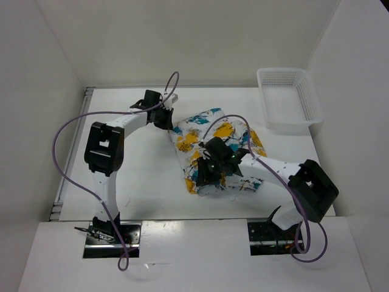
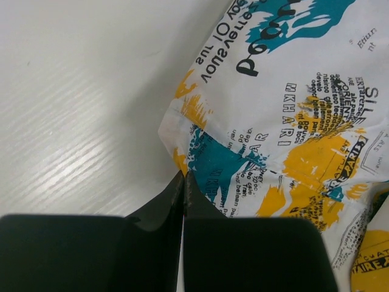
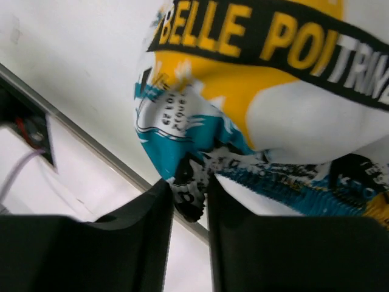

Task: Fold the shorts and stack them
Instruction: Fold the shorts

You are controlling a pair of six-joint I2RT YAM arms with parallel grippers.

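Observation:
The shorts, white with teal, yellow-orange and black print, lie partly bunched in the middle of the table. My left gripper is at their far-left corner. In the left wrist view its jaws are shut, with the edge of the shorts running into the tips. My right gripper is at their near edge. In the right wrist view it is closing on a bunched fold of the shorts, lifted off the table.
A white plastic mesh basket stands at the far right of the table, apart from the shorts. White walls close in the table on three sides. A metal strip marks the table's near edge.

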